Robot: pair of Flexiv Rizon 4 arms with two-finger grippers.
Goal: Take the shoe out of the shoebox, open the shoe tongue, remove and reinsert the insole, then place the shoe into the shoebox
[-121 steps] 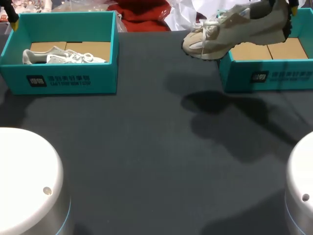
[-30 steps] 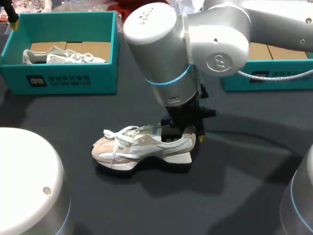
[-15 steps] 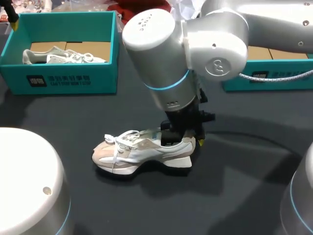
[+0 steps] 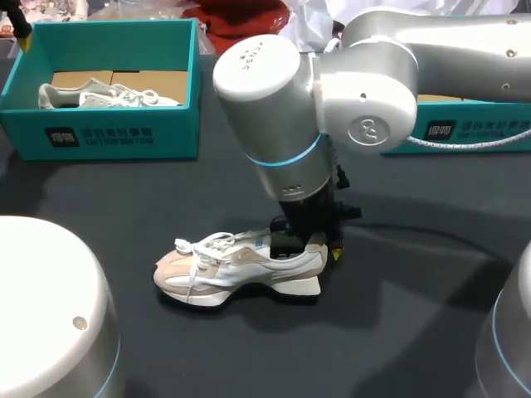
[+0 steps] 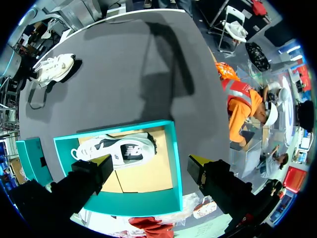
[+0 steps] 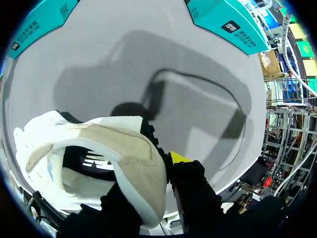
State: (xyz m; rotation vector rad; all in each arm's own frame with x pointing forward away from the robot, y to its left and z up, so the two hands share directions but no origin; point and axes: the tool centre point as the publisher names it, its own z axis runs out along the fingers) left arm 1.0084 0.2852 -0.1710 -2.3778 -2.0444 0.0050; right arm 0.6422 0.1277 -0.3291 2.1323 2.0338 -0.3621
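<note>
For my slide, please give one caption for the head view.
Right gripper grips the heel of a beige shoe standing on the dark table.

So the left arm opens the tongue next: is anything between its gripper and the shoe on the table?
Nothing visible does. The left gripper hangs open over the left shoebox; only bare table lies between that box and the shoe, held at its heel by the right gripper.

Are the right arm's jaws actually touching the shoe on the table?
Touching. In the right wrist view the jaws clamp the heel of the shoe from inside and outside.
</note>
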